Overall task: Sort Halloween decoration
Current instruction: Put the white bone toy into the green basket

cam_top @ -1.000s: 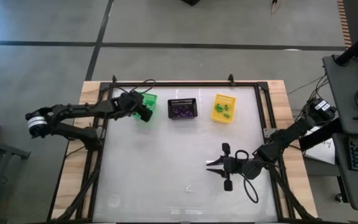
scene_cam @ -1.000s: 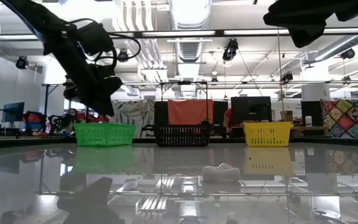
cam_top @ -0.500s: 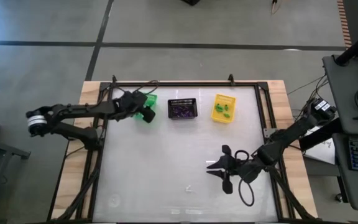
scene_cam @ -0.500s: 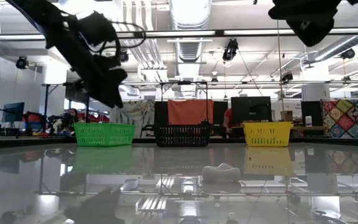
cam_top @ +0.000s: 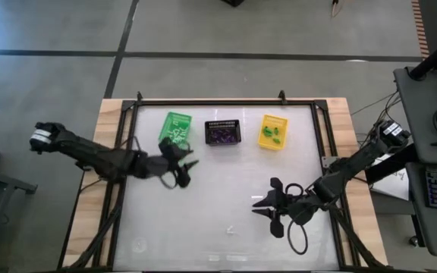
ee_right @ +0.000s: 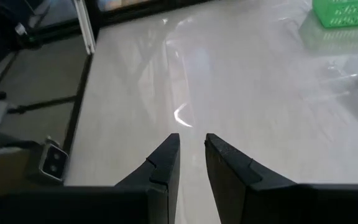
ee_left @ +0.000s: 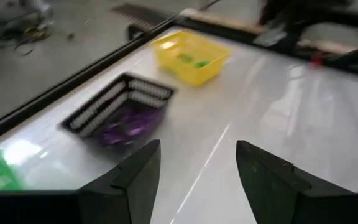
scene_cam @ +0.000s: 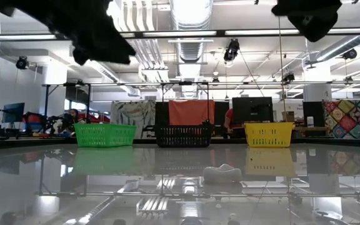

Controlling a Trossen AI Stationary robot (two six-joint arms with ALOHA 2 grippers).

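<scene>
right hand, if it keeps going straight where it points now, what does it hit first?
Probably the small white trinket lying on the table ahead of the right hand; nothing else shows in between, though depth is unclear.

3 baskets in row at table (cam_top: pixel 226 189) far edge: left basket (cam_top: pixel 174 127), mid basket (cam_top: pixel 222 132), right basket (cam_top: pixel 273 131). L gripper (cam_top: pixel 184 168) just in front of left basket. R gripper (cam_top: pixel 264 208) near-right; lone trinket (cam_top: pixel 231 229) on table, to its left.

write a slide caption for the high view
Open left gripper near green, black, yellow baskets; right gripper over white trinket.
</scene>
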